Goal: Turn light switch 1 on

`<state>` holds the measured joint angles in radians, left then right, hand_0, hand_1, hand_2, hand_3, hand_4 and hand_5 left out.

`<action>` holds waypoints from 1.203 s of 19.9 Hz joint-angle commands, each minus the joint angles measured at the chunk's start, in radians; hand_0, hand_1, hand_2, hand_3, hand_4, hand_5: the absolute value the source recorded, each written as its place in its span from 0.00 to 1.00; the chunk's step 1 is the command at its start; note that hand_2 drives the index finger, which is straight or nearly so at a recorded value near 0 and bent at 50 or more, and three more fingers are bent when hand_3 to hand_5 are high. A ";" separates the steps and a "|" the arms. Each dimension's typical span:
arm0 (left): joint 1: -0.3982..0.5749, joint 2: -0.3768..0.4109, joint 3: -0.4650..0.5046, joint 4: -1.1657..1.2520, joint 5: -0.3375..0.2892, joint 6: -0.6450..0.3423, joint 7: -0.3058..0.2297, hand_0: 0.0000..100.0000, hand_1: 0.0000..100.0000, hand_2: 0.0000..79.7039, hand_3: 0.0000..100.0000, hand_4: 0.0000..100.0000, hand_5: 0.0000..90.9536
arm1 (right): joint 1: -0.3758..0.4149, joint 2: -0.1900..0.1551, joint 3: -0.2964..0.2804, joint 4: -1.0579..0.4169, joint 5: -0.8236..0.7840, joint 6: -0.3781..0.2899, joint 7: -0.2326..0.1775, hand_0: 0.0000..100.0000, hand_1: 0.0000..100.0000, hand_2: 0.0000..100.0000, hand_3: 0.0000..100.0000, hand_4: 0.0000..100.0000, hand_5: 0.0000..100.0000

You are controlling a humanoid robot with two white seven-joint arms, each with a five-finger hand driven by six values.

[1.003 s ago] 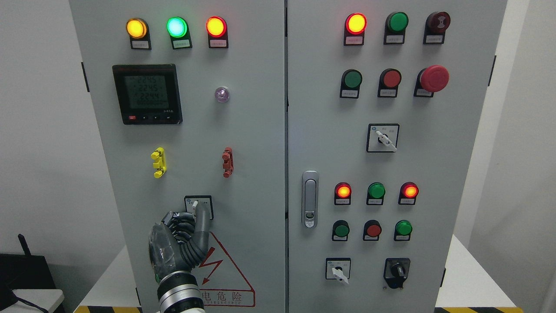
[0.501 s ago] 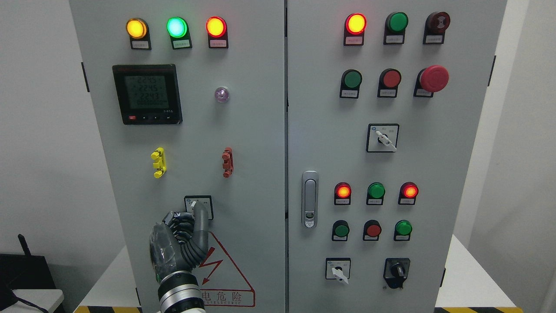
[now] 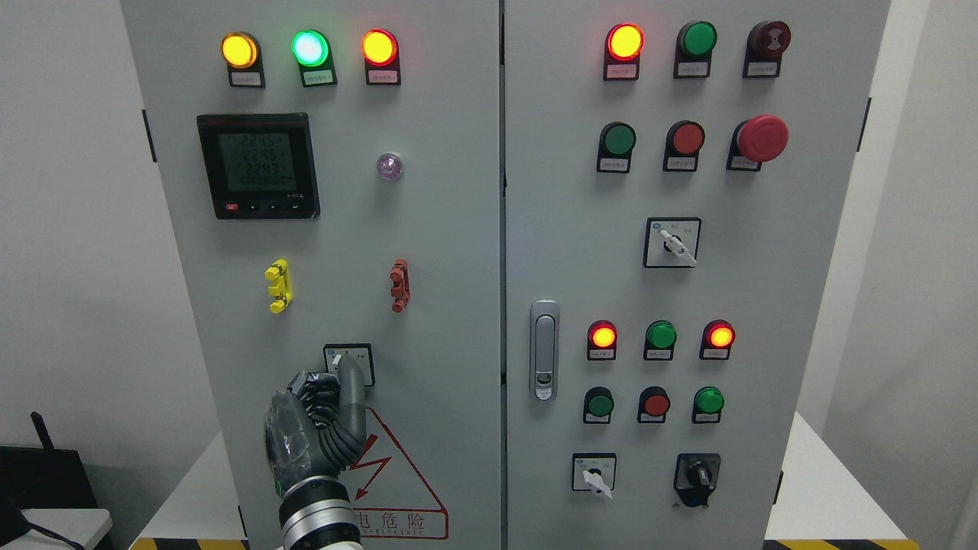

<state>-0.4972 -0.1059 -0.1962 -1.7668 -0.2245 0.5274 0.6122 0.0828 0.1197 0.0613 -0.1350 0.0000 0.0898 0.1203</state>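
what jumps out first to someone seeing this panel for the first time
The glowing row of amber, green and red lamps across the top of the left door, and the big red mushroom button at the upper right. Low on the left door, the left robot hand reaches up with one finger on the small selector switch.

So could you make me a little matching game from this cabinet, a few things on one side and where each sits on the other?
Things:
1. digital meter
2. emergency stop button
3. door handle
4. left hand

Places:
A. left edge of the right door, mid-height
B. upper right of the right door
C. upper left door, under the three lamps
D. bottom of the left door, at the selector switch

Pairs: 1-C, 2-B, 3-A, 4-D
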 commanded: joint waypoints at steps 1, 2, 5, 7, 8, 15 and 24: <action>0.000 0.000 0.000 0.000 0.001 0.000 0.004 0.61 0.25 0.75 0.83 0.87 0.85 | 0.000 0.000 0.000 0.000 -0.017 0.001 -0.001 0.12 0.39 0.00 0.00 0.00 0.00; 0.000 0.000 0.000 0.000 0.001 0.000 0.004 0.61 0.25 0.75 0.83 0.87 0.85 | 0.000 0.000 0.000 0.000 -0.017 0.001 -0.001 0.12 0.39 0.00 0.00 0.00 0.00; 0.000 0.000 0.000 0.000 0.001 0.000 0.004 0.63 0.24 0.75 0.83 0.87 0.85 | 0.000 0.000 0.000 0.000 -0.017 0.001 -0.001 0.12 0.39 0.00 0.00 0.00 0.00; 0.000 0.000 0.000 0.000 0.001 0.000 0.004 0.63 0.23 0.75 0.83 0.87 0.85 | 0.000 0.000 0.000 0.000 -0.017 0.001 -0.001 0.12 0.39 0.00 0.00 0.00 0.00; 0.000 0.000 0.000 0.000 0.001 0.000 0.004 0.65 0.21 0.75 0.83 0.87 0.85 | 0.000 0.000 0.000 0.000 -0.018 0.001 -0.001 0.12 0.39 0.00 0.00 0.00 0.00; 0.002 -0.001 0.000 0.000 0.014 0.000 0.006 0.47 0.18 0.74 0.83 0.87 0.85 | 0.000 0.000 0.000 0.000 -0.017 0.001 -0.001 0.12 0.39 0.00 0.00 0.00 0.00; 0.002 -0.001 0.000 0.000 0.020 0.000 0.004 0.17 0.27 0.74 0.83 0.87 0.85 | 0.000 0.000 0.000 0.000 -0.017 0.001 -0.001 0.12 0.39 0.00 0.00 0.00 0.00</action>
<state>-0.4951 -0.1065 -0.1958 -1.7669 -0.2089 0.5280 0.6200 0.0831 0.1197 0.0614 -0.1350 0.0000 0.0898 0.1202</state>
